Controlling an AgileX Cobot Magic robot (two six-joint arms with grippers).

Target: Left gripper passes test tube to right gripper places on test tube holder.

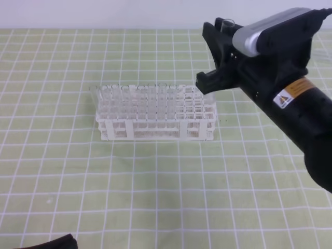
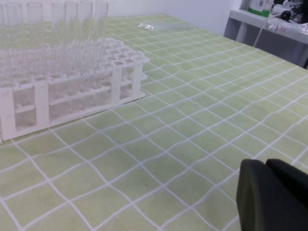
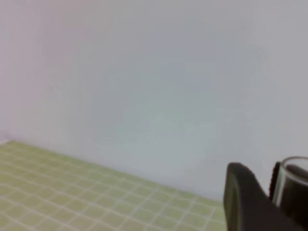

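The right gripper (image 1: 220, 54), black and claw-fingered on a black arm with a silver-grey cover and an orange warning-triangle label, hangs above the far right end of the white plastic test tube holder (image 1: 155, 128), a rectangular rack latticed with small square holes. Its jaws stand partly closed around the slim clear glass test tube (image 1: 227, 24), whose open rim pokes up just above the black fingers; in the right wrist view the same rim (image 3: 294, 166) shows beside one dark finger, against a pale wall. The rest of the tube is hidden or too see-through to follow. The rack sits on the desk (image 1: 155, 197), which wears a green cloth with a white grid, and already carries other clear tubes (image 2: 72, 19) standing upright in its far rows. The left gripper (image 2: 274, 195) rests low near the cloth, well apart from the rack, its jaws shut and holding nothing.
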